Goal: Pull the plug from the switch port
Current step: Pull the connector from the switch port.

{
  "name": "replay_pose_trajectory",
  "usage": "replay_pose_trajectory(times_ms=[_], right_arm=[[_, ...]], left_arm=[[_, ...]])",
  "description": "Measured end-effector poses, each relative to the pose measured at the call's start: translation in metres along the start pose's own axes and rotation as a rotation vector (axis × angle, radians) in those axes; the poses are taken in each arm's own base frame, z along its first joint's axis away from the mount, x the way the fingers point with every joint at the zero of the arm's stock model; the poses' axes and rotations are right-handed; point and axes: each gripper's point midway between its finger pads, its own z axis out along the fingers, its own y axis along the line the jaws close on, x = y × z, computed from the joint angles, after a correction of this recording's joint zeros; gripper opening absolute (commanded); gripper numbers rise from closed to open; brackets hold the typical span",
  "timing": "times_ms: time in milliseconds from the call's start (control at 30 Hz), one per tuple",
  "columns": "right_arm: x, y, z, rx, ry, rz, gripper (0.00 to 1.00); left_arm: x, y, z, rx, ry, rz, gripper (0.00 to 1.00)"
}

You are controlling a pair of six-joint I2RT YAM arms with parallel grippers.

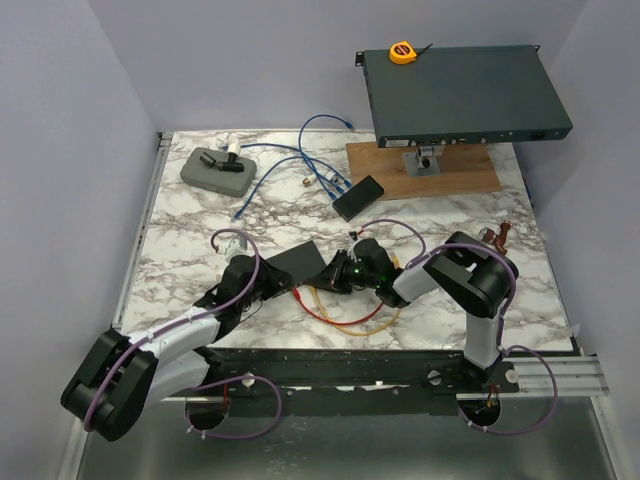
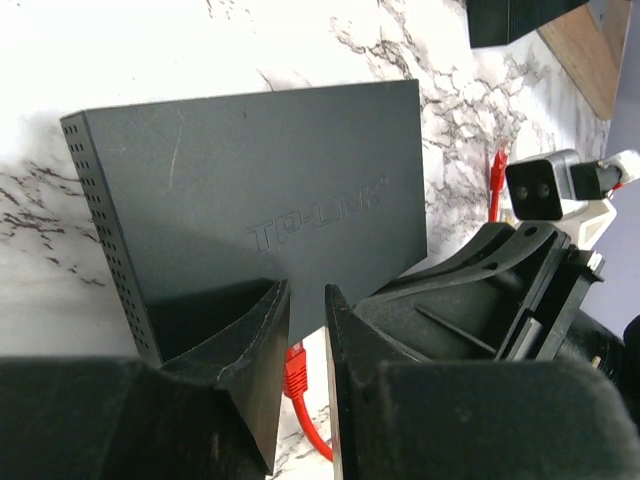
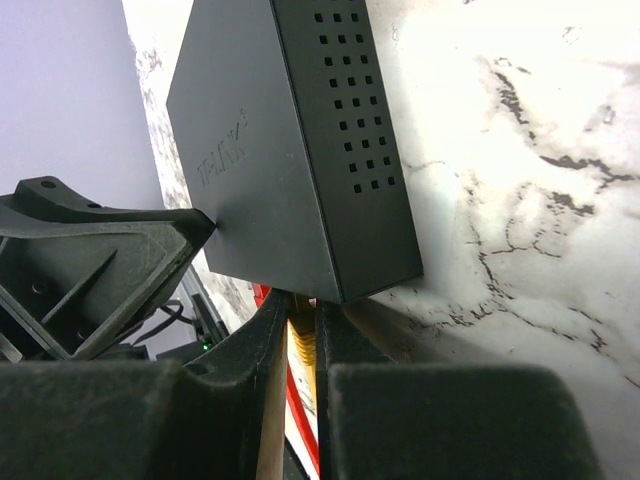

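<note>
As our right gripper (image 3: 303,312) pinched the plug (image 3: 300,345) and our empty, near-shut left gripper (image 2: 305,292) only pressed the switch (image 2: 250,170), the switch could slide.

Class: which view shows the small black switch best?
Left wrist view: the switch fills the frame, top face and logo clear. Right wrist shows mostly its vented side; the top view shows only a small dark slab.

Two black and white robot arms (image 1: 180,345), one small dark grey flat switch (image 1: 300,262), one red cable (image 2: 295,375) and one yellow cable (image 3: 302,350) are counted in the lower half. In the upper right, one large dark rack switch (image 1: 460,92), one yellow tape measure (image 1: 401,52) and one wooden board (image 1: 470,175) are seen.
</note>
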Motion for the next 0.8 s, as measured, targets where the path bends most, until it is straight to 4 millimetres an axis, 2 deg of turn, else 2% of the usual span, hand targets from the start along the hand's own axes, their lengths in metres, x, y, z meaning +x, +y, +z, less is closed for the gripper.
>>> replay_pose_trajectory(times_ms=[167, 367, 533, 800], right_arm=[[0.001, 0.0, 0.0, -0.005, 0.004, -0.023, 0.01], [0.001, -0.001, -0.001, -0.011, 0.003, -0.053, 0.01], [0.001, -0.001, -0.001, -0.018, 0.003, -0.079, 0.01], [0.004, -0.002, -0.003, -0.025, 0.016, -0.103, 0.01]], left_arm=[[0.009, -0.003, -0.007, -0.002, 0.017, 0.054, 0.26], [0.016, -0.012, -0.012, -0.005, 0.038, 0.144, 0.26], [0.023, -0.011, -0.007, -0.026, 0.066, 0.178, 0.26], [0.028, -0.022, 0.004, -0.028, 0.089, 0.2, 0.25]])
